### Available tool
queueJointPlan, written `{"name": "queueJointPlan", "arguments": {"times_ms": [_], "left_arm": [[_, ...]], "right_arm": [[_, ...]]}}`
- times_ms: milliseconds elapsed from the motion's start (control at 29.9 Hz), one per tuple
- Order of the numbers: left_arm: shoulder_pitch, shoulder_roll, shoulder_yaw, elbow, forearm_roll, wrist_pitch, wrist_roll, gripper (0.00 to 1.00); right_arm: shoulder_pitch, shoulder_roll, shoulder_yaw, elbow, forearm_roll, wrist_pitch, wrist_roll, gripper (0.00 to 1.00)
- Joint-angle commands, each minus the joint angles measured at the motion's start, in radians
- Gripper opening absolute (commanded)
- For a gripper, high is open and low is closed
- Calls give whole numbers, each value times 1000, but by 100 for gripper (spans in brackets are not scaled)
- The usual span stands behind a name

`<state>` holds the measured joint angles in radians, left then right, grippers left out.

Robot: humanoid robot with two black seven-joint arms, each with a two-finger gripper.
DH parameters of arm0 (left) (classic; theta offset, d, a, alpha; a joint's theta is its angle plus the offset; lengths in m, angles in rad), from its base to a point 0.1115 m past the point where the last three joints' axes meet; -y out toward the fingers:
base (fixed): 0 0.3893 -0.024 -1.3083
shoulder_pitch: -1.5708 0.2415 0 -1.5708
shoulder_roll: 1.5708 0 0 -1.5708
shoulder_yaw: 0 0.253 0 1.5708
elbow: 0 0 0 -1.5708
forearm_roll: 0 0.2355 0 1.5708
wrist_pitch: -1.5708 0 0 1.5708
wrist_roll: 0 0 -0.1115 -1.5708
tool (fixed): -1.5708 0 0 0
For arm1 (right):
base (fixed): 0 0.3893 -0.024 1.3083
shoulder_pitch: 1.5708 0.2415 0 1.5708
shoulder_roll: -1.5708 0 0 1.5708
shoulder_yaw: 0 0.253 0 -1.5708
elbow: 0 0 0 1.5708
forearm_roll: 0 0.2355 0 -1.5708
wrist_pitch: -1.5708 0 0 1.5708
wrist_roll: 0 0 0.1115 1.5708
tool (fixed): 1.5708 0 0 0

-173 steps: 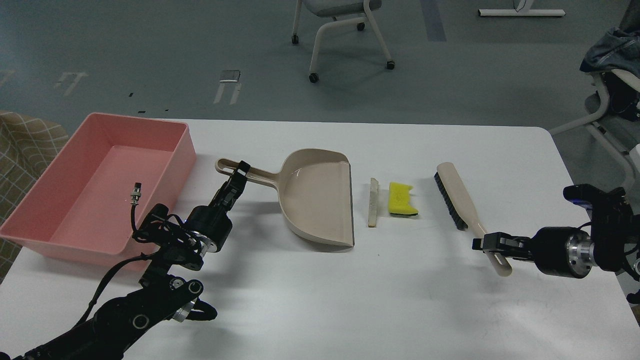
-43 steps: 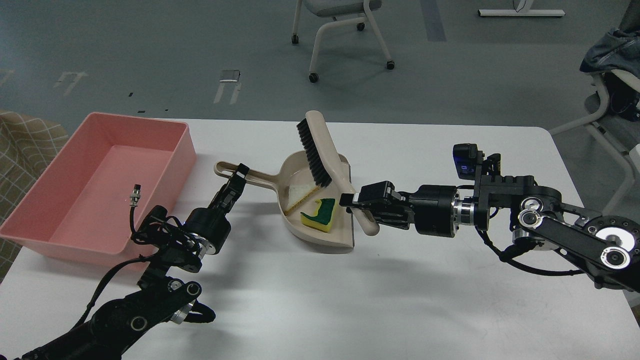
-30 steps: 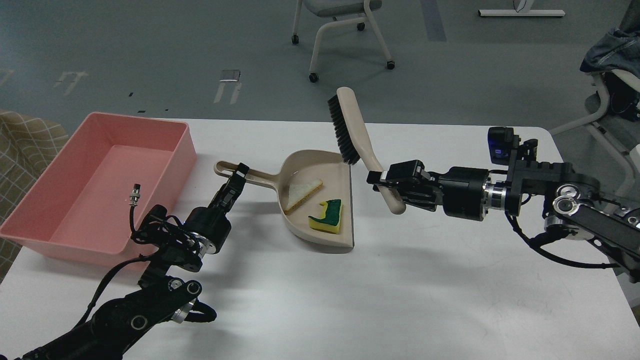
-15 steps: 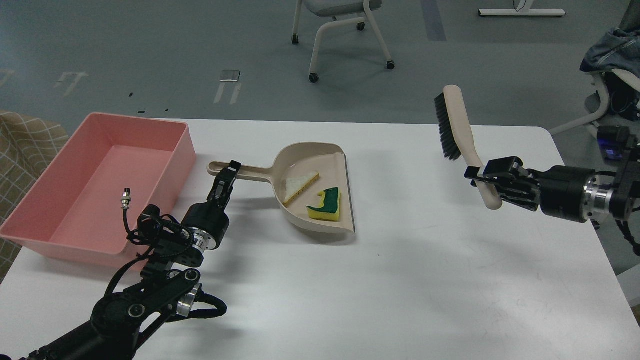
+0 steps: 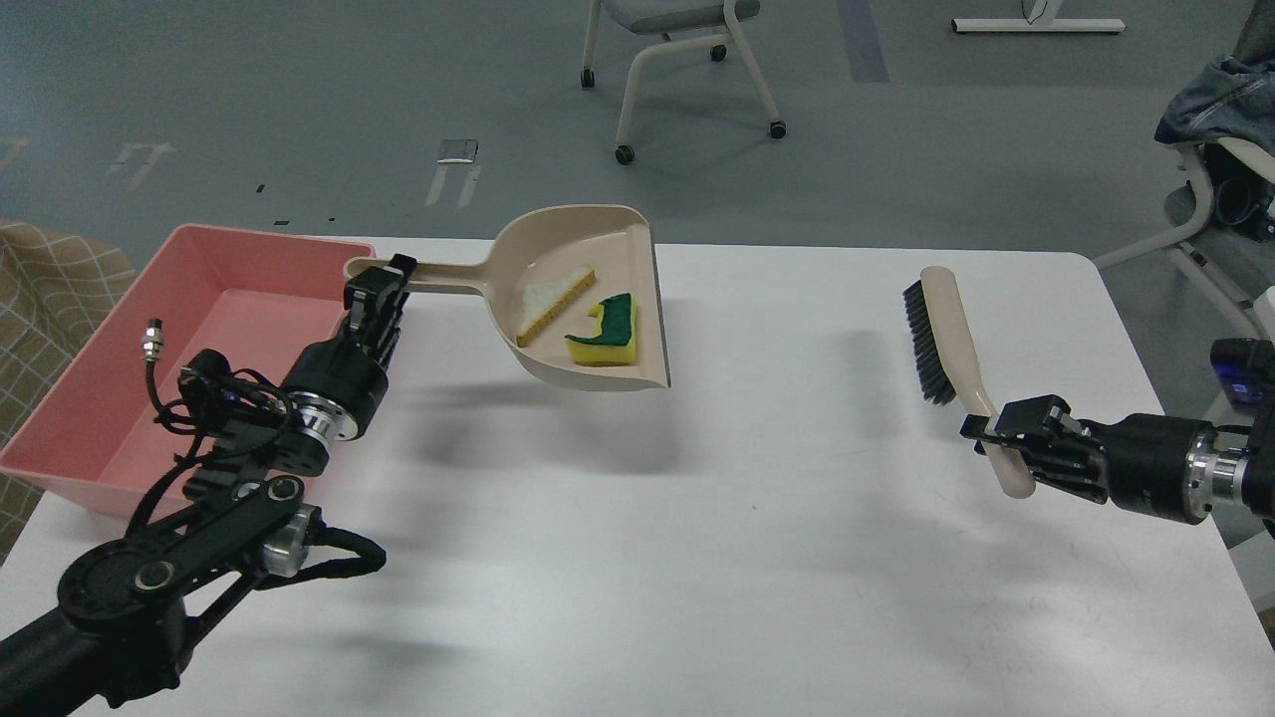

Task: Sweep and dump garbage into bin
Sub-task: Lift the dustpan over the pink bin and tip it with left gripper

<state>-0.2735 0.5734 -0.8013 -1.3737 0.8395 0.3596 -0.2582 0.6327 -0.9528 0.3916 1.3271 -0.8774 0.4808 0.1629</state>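
Since half a second ago the dustpan [image 5: 588,299] has risen off the white surface [image 5: 697,558] and shifted toward 10 o'clock; its shadow now falls on the surface below it. The brush [image 5: 946,349] has dropped and drawn back toward 4 o'clock over the right side.

Bin [image 5: 60,418]: pink tub at 9 o'clock on the surface, resting flat; nothing can be seen inside it. Its right wall is just right of the dustpan handle's end.

Dustpan: airborne, near level, open lip facing 3 o'clock, handle pointing at 9 o'clock toward the bin.

Left claw [image 5: 377,289]: clamped on the dustpan handle near its end.

Right claw [image 5: 996,438]: clamped on the brush handle near its lower end; brush head points to 12 o'clock, bristles facing 9 o'clock. The brush is held clear of the surface.

Garbage, both pieces inside the dustpan: bread slice [image 5: 554,303] lying toward the handle side, sponge piece [image 5: 604,339] at 4 o'clock from it near the lip, green side up. They lie near each other, apart.
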Motion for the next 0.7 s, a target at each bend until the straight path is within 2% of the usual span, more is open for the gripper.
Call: {"name": "queueJointPlan", "arguments": {"times_ms": [0,167,368,501,668], "left_arm": [[10,109,-48,-62,-46,-22,11,0],[59,236,-143,-65,-143,-112,10,0],[181,393,-277,-51,-212,-238,-3,0],[269,453,-372,25,-234,-329,-26,0],[295,480,-410,146,-234,-404,-52,0]], "right_arm": [[-8,3,0,1,-9,-4,0,10],[-13,31,-2,0,-15,-4,0,10],[-28,34,-2,1,-26,-5,0,11],[-30,46,-2,1,-28,-5,0,11],[-30,48,0,3,-28,-5,-2,11]]}}
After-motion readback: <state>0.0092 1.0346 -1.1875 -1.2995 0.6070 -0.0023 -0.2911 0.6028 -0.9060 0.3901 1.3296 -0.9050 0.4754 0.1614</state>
